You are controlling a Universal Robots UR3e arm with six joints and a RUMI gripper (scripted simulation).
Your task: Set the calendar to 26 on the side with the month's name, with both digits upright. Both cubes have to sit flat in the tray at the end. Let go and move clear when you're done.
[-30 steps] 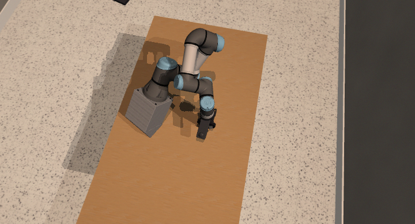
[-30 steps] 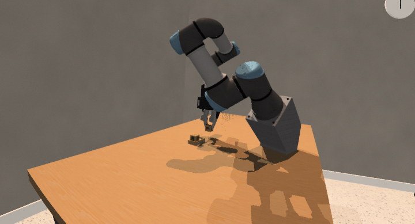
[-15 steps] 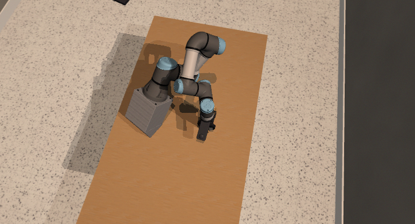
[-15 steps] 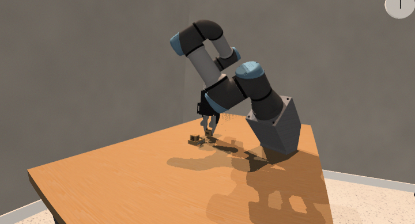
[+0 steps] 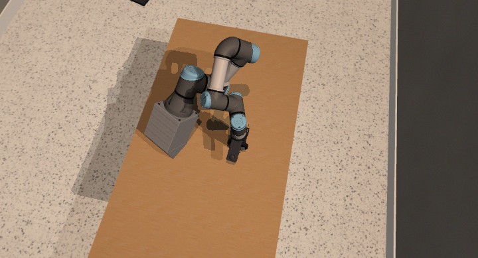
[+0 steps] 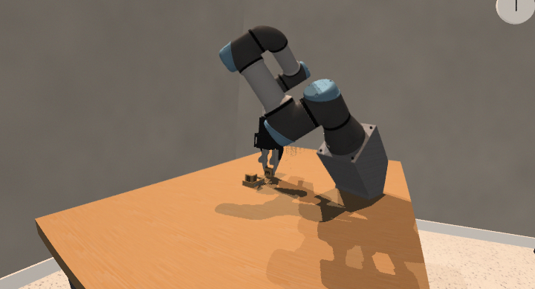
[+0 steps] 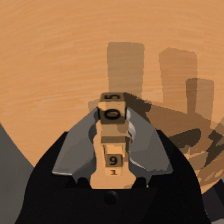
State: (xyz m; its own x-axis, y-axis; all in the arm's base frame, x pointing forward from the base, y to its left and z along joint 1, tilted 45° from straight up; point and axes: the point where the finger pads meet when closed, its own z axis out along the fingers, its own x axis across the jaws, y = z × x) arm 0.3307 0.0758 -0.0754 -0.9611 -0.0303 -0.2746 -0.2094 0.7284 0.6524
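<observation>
My gripper point(image 6: 270, 172) point(image 7: 112, 107) is shut on a small wooden cube point(image 6: 268, 171) point(image 7: 111, 108). Two of its faces show 0 and 5 in the wrist view, and another dark mark shows in the exterior view. The wooden tray point(image 6: 252, 185) stands close beside the held cube, which is outside it and low over the table. The other cube point(image 6: 250, 177) point(image 7: 113, 160) is in the tray; it shows 9 and 1 in the wrist view. The arm hides the tray and cubes in the top view. I cannot tell which side of the tray bears the month's name.
The wooden table point(image 5: 200, 205) point(image 6: 149, 230) carries the arm's grey base block point(image 5: 170, 132) point(image 6: 360, 174). The arm's shadows fall across the table near the tray and base.
</observation>
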